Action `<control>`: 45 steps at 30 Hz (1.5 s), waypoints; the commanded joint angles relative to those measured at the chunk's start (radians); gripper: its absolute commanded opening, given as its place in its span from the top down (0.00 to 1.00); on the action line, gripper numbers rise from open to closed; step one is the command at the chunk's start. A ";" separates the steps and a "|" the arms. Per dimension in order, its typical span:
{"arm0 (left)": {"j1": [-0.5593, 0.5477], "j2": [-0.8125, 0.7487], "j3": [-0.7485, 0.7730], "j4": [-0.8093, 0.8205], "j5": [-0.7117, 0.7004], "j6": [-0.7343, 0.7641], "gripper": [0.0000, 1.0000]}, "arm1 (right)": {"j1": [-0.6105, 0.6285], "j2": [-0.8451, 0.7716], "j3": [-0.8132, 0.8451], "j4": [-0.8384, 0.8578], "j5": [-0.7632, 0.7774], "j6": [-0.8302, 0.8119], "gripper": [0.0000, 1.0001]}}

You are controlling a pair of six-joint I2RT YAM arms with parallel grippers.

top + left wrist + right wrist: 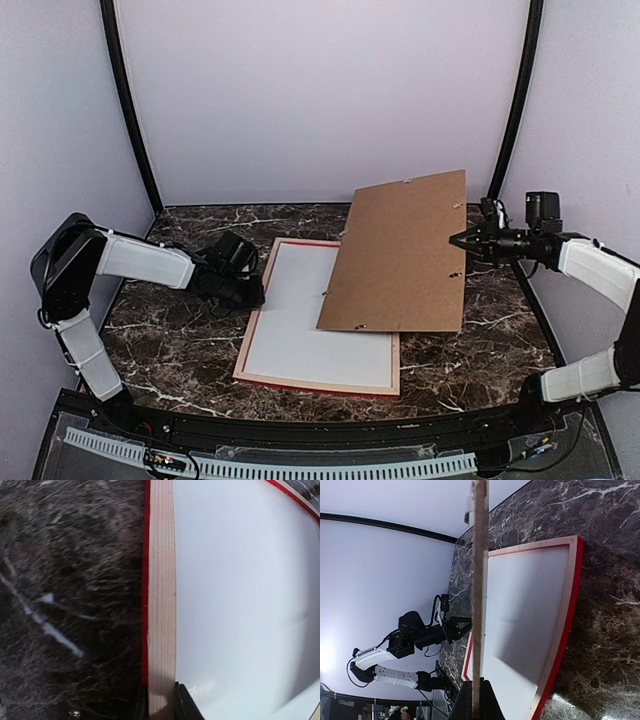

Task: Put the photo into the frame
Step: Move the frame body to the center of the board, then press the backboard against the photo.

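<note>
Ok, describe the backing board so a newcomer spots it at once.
On the marble table, find the red-edged frame lying flat. Slanting over its right part is the board, its right edge pinched by the right gripper. It is the only brown panel; the sheet in the frame is white.

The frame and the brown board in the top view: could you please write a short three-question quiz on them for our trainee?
1. True or false: the brown board lies flat and untouched.
2. Which rail of the frame does the left end effector straddle? A) left B) right C) near
3. Fill in: the frame's outer edge is coloured ___.
Key: 1 false, the right end effector grips its raised edge; 2 A; 3 red.
</note>
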 commanded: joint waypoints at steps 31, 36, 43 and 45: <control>0.140 -0.399 -0.030 -0.281 -0.060 0.026 0.35 | 0.447 0.406 -0.037 0.821 -0.039 0.425 1.00; 0.150 -0.377 0.031 -0.283 -0.102 0.086 0.28 | 0.460 0.449 -0.073 0.889 -0.020 0.468 1.00; 0.151 -0.309 0.097 -0.273 -0.116 0.138 0.25 | 0.466 0.472 -0.118 0.926 -0.003 0.484 1.00; 0.151 -0.294 0.105 -0.267 -0.106 0.142 0.25 | 0.467 0.473 -0.120 0.904 0.003 0.468 1.00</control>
